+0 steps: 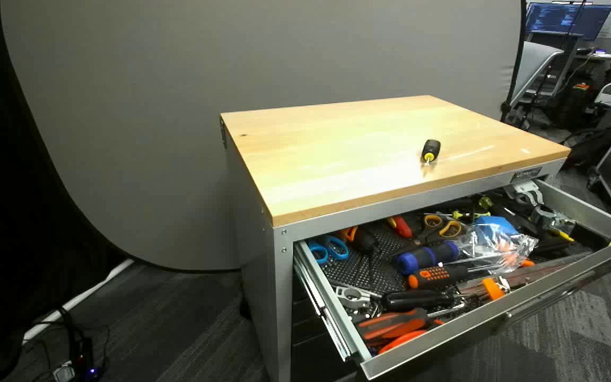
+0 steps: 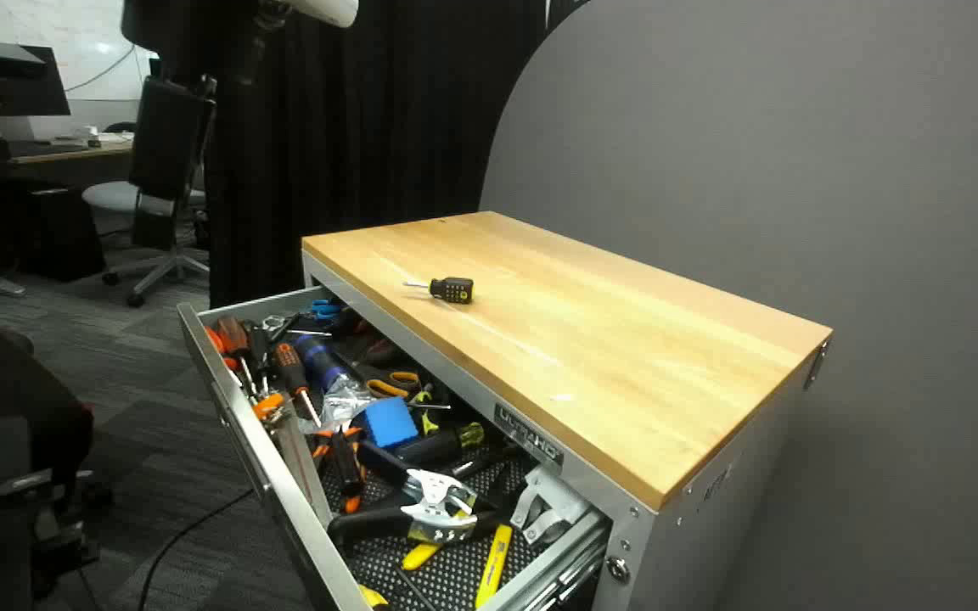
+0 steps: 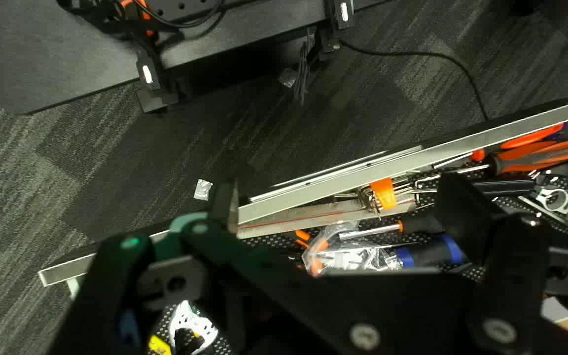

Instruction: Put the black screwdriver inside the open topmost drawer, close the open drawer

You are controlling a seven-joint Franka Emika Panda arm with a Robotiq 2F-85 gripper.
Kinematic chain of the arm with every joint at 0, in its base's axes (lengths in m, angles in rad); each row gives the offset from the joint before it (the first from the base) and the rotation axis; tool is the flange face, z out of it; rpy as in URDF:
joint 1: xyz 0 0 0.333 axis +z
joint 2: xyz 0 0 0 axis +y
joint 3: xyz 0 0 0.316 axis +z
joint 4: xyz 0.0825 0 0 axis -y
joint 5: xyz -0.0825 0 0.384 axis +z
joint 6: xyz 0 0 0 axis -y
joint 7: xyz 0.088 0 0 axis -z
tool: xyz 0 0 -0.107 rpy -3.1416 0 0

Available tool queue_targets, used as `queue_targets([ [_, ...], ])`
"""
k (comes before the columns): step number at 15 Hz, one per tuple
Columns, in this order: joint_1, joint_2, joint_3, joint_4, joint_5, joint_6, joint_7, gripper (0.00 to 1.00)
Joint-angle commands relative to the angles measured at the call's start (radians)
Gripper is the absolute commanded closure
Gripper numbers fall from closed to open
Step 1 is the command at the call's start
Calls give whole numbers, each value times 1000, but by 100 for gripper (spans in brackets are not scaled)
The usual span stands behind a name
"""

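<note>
Black screwdriver on tabletop, well apart from claw, jaws spread wide, empty

tabletop: smooth wood's shining
topmost drawer: metal's looking kinda dull tbh
bag: crinkly plastic's glinting

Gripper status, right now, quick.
Gripper: open, nothing between its fingers; the black screwdriver lies on the wooden tabletop.
</note>
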Motion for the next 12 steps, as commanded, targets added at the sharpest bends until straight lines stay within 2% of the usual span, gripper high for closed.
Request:
queue_targets([
  [1,-7,1,6,3,2,0,-2,0],
  [12,-7,-1,6,12,2,0,-2,0],
])
